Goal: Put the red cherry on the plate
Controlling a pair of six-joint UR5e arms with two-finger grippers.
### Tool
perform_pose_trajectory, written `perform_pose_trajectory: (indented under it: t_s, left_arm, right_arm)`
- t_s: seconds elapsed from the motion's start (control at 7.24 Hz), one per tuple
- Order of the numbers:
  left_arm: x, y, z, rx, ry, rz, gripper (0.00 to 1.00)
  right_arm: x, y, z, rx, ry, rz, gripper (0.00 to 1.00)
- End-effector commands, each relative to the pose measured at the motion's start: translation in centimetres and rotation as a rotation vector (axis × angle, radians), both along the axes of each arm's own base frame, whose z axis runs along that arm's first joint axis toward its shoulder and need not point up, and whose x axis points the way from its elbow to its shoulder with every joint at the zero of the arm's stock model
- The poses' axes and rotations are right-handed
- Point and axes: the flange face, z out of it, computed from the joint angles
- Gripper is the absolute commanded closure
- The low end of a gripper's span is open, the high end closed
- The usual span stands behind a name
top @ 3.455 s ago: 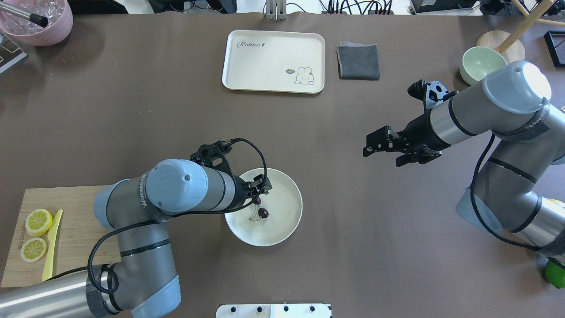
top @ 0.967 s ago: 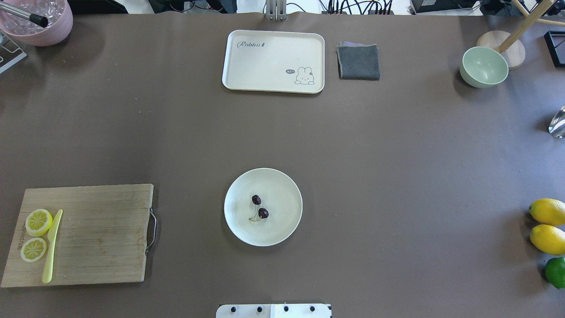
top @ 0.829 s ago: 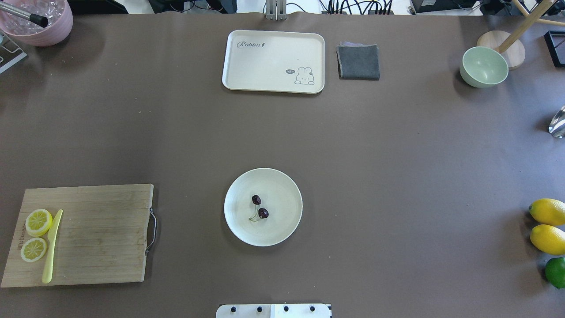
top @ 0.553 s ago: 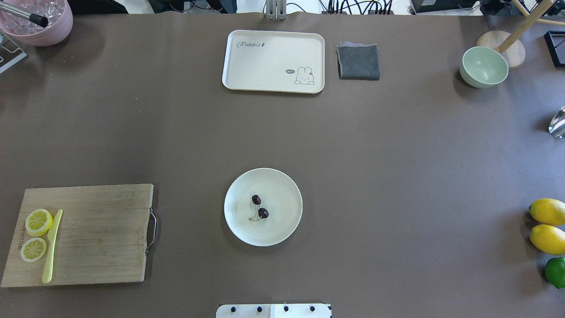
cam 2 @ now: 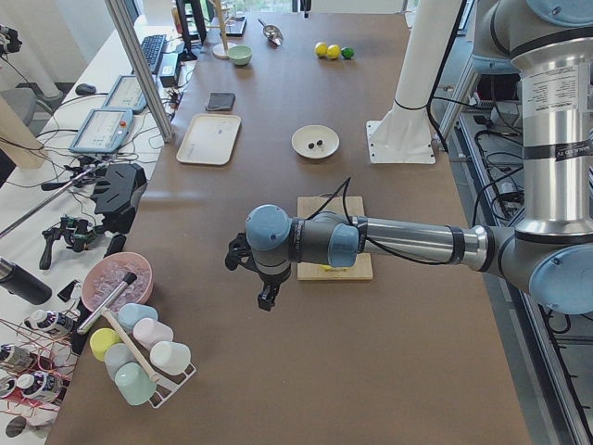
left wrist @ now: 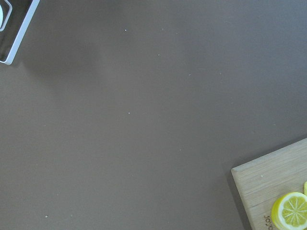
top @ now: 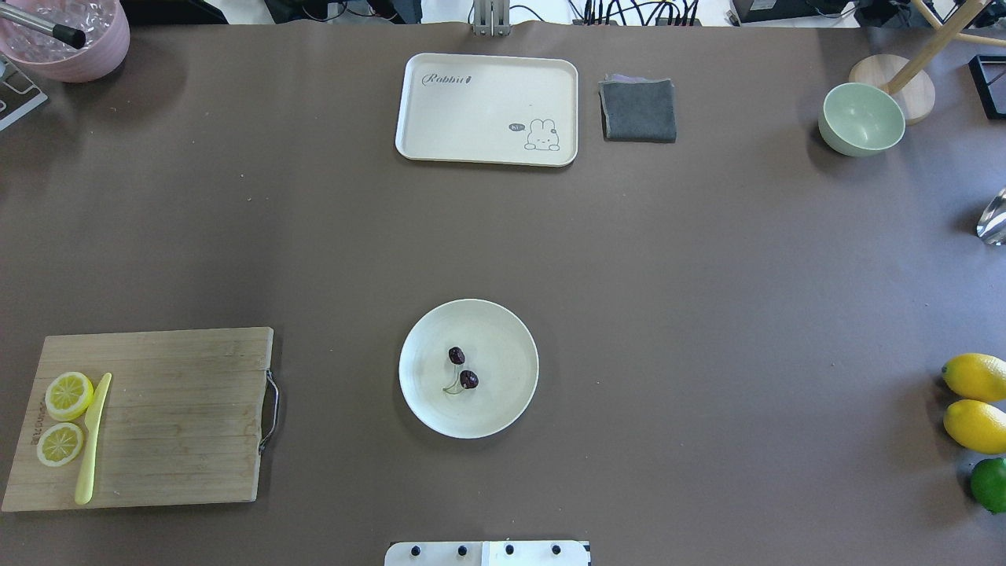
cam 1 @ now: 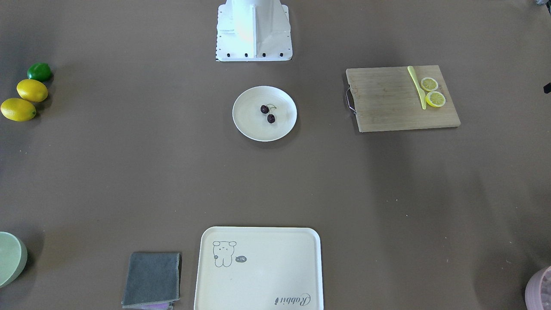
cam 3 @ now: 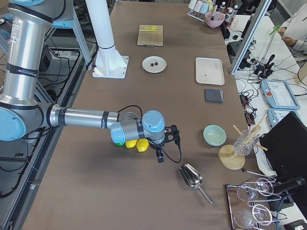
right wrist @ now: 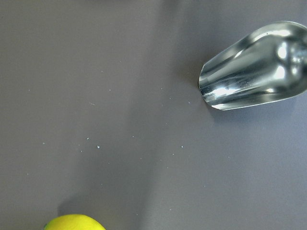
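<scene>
The red cherry (top: 468, 380), a pair of dark round fruits on thin green stems, lies left of centre on the round cream plate (top: 503, 397). The front-facing view shows the same: the cherry (cam 1: 270, 119) rests on the plate (cam 1: 249, 125), untouched. Neither arm appears in the overhead or front views. In the exterior left view my left gripper (cam 2: 266, 297) hangs beyond the cutting board, far from the plate. In the exterior right view my right gripper (cam 3: 159, 157) hovers by the lemons. I cannot tell whether either gripper is open or shut.
A wooden cutting board (top: 181, 417) holds two lemon slices (top: 68, 395) and a yellow knife (top: 93, 436). At the far side lie a cream tray (top: 487, 108) and a grey cloth (top: 638, 110). On the right stand a green bowl (top: 861, 119), lemons (top: 974, 376), a lime (top: 990, 483) and a metal scoop (right wrist: 254, 67).
3.5 s ago my left gripper was over the plate at the cherry and my right arm reached over the table. Both have left the overhead view; the cherry stays on the plate.
</scene>
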Motion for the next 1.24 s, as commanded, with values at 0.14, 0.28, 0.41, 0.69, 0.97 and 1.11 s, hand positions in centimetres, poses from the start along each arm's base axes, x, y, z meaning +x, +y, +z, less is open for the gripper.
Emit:
perform_pose_trajectory:
  t_s: [0.14, 0.28, 0.41, 0.69, 0.97, 1.11]
  left_arm:
    - [0.01, -0.42, 0.41, -0.011, -0.001, -0.004, 0.02]
    - [0.09, -0.55, 0.63, -0.014, -0.001, -0.002, 0.03]
    - [0.09, -0.55, 0.64, -0.014, -0.001, -0.002, 0.03]
    - [0.09, -0.63, 0.55, -0.012, -0.001, -0.003, 0.03]
    - [0.09, -0.70, 0.41, -0.009, -0.001, -0.003, 0.02]
    - [0.09, -0.71, 0.33, -0.007, -0.001, -0.003, 0.03]
  right_arm:
    - [-0.05, -0.04, -0.11, 0.002, -0.001, -0.001, 0.00]
    - [-0.06, -0.11, -0.17, 0.003, -0.001, -0.001, 0.00]
    - [-0.09, -0.25, -0.31, 0.006, -0.004, -0.001, 0.00]
    - [-0.08, -0.45, -0.24, 0.005, 0.000, 0.001, 0.00]
    - [-0.07, -0.39, -0.25, 0.005, 0.000, 0.001, 0.00]
    - [-0.07, -0.39, -0.25, 0.005, 0.000, 0.001, 0.00]
